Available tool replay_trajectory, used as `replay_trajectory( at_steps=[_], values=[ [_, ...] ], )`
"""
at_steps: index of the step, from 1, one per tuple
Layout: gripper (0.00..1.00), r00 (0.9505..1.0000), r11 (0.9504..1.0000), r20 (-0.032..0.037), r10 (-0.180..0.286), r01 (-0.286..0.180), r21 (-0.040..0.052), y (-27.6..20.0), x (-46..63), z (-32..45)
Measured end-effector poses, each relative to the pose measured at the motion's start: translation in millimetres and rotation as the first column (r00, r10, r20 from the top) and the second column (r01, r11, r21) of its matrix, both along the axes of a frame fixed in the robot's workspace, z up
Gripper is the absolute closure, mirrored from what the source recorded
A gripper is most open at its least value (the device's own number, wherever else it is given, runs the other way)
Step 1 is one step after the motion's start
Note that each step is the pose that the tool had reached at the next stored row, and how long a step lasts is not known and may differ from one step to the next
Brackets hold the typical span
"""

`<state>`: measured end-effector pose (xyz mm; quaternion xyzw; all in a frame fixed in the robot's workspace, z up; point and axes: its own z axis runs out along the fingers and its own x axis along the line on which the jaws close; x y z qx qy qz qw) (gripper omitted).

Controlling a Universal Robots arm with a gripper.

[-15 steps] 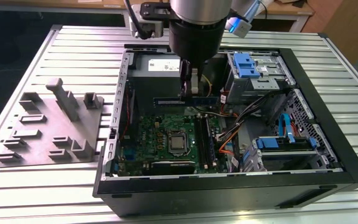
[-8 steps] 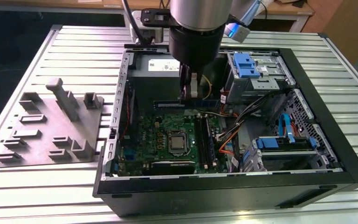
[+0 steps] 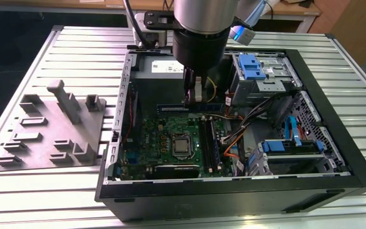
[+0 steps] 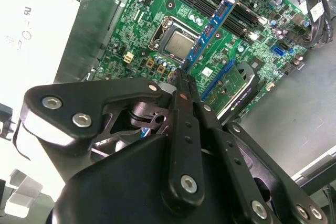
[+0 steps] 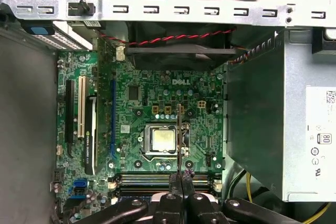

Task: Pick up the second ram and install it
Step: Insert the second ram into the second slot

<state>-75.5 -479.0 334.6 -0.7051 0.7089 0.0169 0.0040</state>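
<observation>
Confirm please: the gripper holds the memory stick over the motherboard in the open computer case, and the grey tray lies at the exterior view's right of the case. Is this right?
No. The grey tray lies at the exterior view's left of the computer case, as the exterior view shows. The rest is right: the gripper holds the memory stick over the motherboard.

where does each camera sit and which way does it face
Exterior view: off the arm, high over the slatted metal table, looking down into the open black computer case; the arm's silver-and-black wrist shows, its gripper shut on the long narrow blue-green memory stick.
Second wrist view: on the wrist, looking slantwise down the gripper at the green motherboard.
First wrist view: on the wrist, facing that board squarely, stick edge-on in the gripper.
Shared: all three show the gripped stick and the motherboard.
</observation>
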Motion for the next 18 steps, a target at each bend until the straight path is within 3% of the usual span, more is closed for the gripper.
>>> replay_trajectory(
  at_steps=[10, 14, 18],
  values=[
    [0.89, 1.0, 1.0, 0.0, -0.002, 0.002, -0.0002, 0.1, 0.0, 0.0],
    [0.89, 0.9981, 0.9981, 0.0, -0.062, 0.062, -0.0003, 0.1, 0.1, -0.4],
    [0.89, 0.991, 0.991, 0.0, -0.134, 0.134, -0.0002, 0.1, 0.1, -1.0]
  ],
)
